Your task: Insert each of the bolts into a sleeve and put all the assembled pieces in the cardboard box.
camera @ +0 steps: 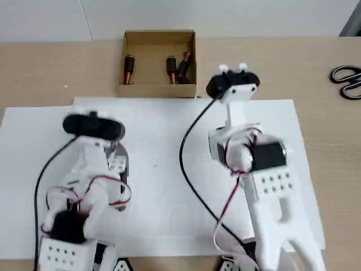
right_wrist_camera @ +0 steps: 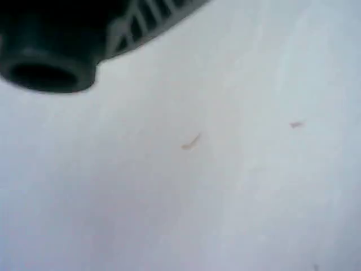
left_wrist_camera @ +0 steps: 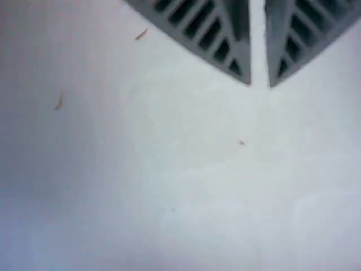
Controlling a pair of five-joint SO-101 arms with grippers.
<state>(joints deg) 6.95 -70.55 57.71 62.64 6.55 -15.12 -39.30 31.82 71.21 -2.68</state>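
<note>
Left pincer [left_wrist_camera: 259, 83] well inside white sheet [left_wrist_camera: 169, 186]

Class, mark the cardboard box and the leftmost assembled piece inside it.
cardboard box [camera: 158, 90], high view, on its front wall.
leftmost assembled piece [camera: 129, 70], high view, on its middle section.

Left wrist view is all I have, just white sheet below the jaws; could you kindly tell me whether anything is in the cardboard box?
Observer: Yes, the cardboard box holds three assembled pieces.
Operator: Thank you; how do they lie?
Observer: In the high view, one lies alone on the left, two close together on the right.
Operator: And where does the box stand?
Observer: On the wooden table, just beyond the far edge of the white sheet.
</note>
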